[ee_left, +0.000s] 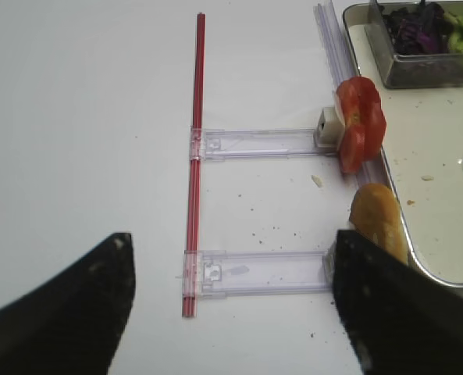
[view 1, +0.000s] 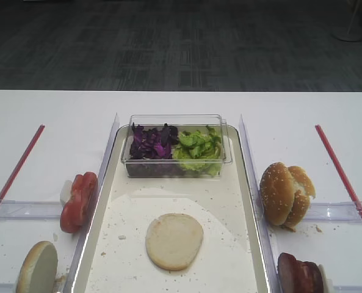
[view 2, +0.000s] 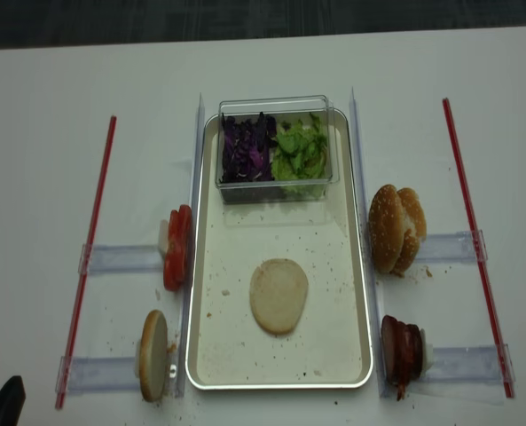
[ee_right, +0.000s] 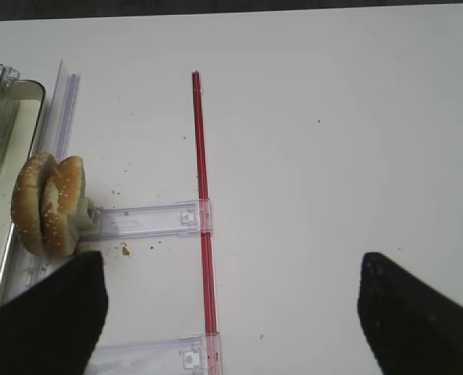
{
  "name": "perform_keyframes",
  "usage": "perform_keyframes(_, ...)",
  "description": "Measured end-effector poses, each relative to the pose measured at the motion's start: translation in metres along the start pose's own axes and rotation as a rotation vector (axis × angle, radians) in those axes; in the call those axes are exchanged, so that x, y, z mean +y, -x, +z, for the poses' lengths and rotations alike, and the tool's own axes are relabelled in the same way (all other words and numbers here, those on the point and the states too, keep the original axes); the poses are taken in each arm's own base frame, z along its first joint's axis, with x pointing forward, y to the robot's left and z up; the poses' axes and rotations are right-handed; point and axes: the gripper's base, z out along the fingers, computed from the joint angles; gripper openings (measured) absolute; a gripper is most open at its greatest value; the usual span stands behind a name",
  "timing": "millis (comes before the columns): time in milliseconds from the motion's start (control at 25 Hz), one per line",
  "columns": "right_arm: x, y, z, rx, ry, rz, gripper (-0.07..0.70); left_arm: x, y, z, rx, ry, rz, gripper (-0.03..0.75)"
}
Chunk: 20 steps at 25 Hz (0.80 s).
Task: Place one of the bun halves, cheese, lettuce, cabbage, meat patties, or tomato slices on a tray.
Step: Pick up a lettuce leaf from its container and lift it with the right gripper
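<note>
A pale bun half [view 1: 174, 240] lies cut face up on the tray [view 1: 223, 201]. A clear tub at the tray's far end holds purple cabbage [view 1: 151, 142] and green lettuce [view 1: 198, 146]. Tomato slices [view 1: 79, 201] and another bun half [view 1: 37, 267] stand on edge left of the tray. Sesame bun halves [view 1: 285, 193] and meat patties [view 1: 300, 273] stand to its right. No cheese shows. My left gripper [ee_left: 231, 305] hangs open over the table left of the tomato slices [ee_left: 359, 125]. My right gripper [ee_right: 231, 312] is open and empty, right of the bun halves [ee_right: 50, 205].
Red strips [view 2: 89, 257] [view 2: 475, 240] run along both outer sides of the table, joined to clear plastic holder rails [ee_left: 254, 143] [ee_right: 149, 220]. Crumbs speckle the tray floor and the table near the holders.
</note>
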Motion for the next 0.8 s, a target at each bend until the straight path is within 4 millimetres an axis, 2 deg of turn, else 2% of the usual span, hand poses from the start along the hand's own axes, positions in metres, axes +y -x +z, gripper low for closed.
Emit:
perform_keyframes(280,0.005,0.05,0.038,0.103,0.028,0.022,0.659,0.0,0.0,0.0,0.0,0.0,0.0,0.49)
perform_keyframes(440,0.007,0.082,0.068,0.179,0.04,0.03,0.659,0.0,0.0,0.0,0.0,0.0,0.0,0.49)
perform_keyframes(640,0.013,0.12,0.115,0.278,0.079,0.025,0.659,0.0,0.0,0.0,0.0,0.0,0.0,0.49)
perform_keyframes(800,0.016,0.142,0.158,0.348,0.109,0.021,0.659,0.0,0.0,0.0,0.0,0.0,0.0,0.49)
